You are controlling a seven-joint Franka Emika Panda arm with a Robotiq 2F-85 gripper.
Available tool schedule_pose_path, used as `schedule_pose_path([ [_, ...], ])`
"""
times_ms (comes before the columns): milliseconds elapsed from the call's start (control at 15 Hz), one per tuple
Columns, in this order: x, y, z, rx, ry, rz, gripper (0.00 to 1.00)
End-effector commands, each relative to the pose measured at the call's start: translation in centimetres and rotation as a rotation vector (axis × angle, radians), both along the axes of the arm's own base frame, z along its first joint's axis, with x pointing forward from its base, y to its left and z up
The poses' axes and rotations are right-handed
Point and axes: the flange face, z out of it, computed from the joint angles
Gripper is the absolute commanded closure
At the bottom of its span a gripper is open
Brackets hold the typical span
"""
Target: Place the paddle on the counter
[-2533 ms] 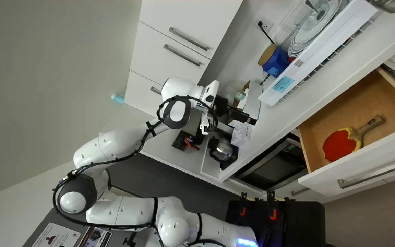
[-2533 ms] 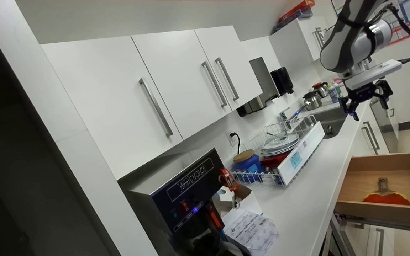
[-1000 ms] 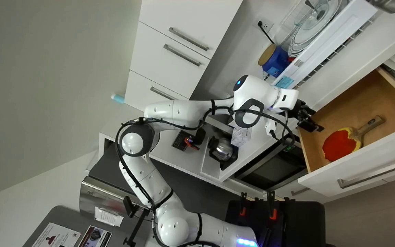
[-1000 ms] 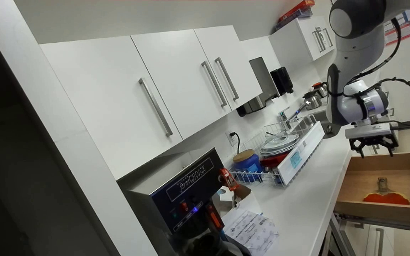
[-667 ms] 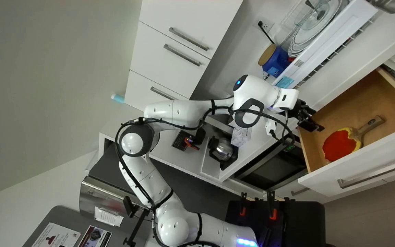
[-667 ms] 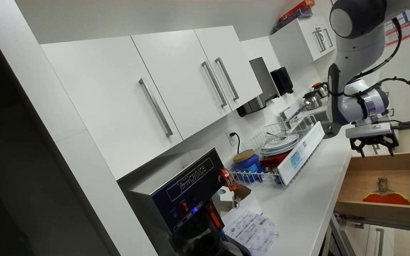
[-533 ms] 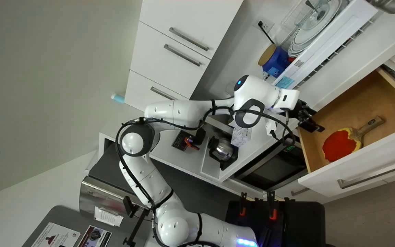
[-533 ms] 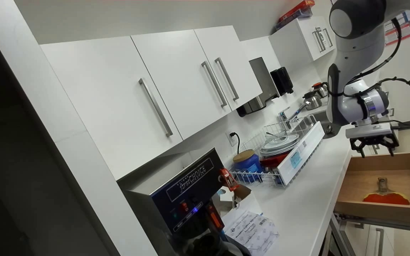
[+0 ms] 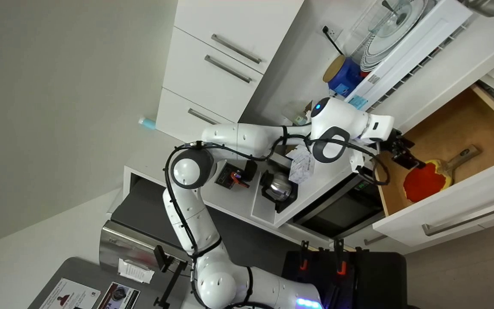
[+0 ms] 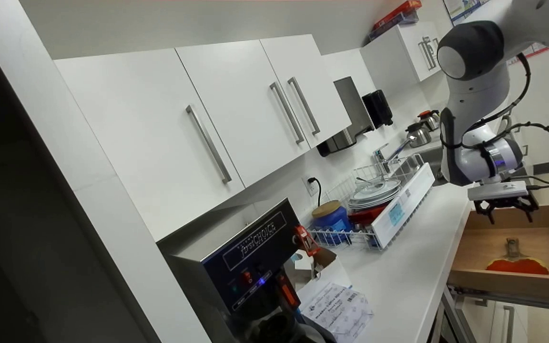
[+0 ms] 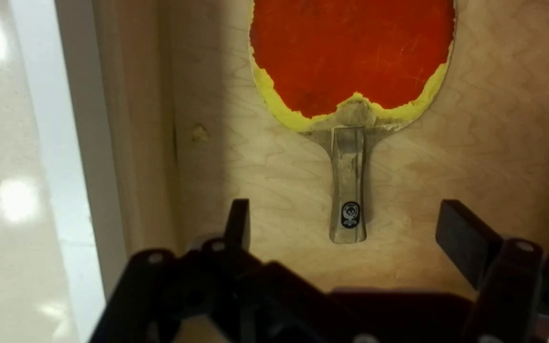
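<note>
The drawer (image 9: 457,124) is pulled out below the edge of the counter (image 10: 398,271); the paddle (image 11: 349,114) is laid flat in the drawer, its red blade (image 11: 350,52) faced up; over the drawer the gripper (image 11: 343,219) is held with its fingers (image 11: 465,238) spread wide, and in the wrist view the handle (image 11: 348,186) is seen between them, apart from both; higher than the drawer, on the counter, a dish rack (image 10: 412,197) is loaded with plates (image 10: 374,193) and a blue jar (image 10: 334,221).

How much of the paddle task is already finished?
Looks done: the drawer stands open.
Underway: the open, empty hand lines up with the handle of the paddle in the wrist view.
Left: the paddle lies in the drawer; gripping, lifting and placing it on the counter remain.
</note>
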Motion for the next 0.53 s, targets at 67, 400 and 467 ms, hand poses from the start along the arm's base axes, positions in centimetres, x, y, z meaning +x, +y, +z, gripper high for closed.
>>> schedule_pose_path([
  [67, 1.5, -1.4, -3.8, 0.006, -0.039, -0.025, 0.0],
  [400, 2.6, -2.5, -7.1, 0.01, -0.058, -0.045, 0.0],
  [467, 2.8, -2.7, -7.7, 0.009, -0.055, -0.047, 0.0],
])
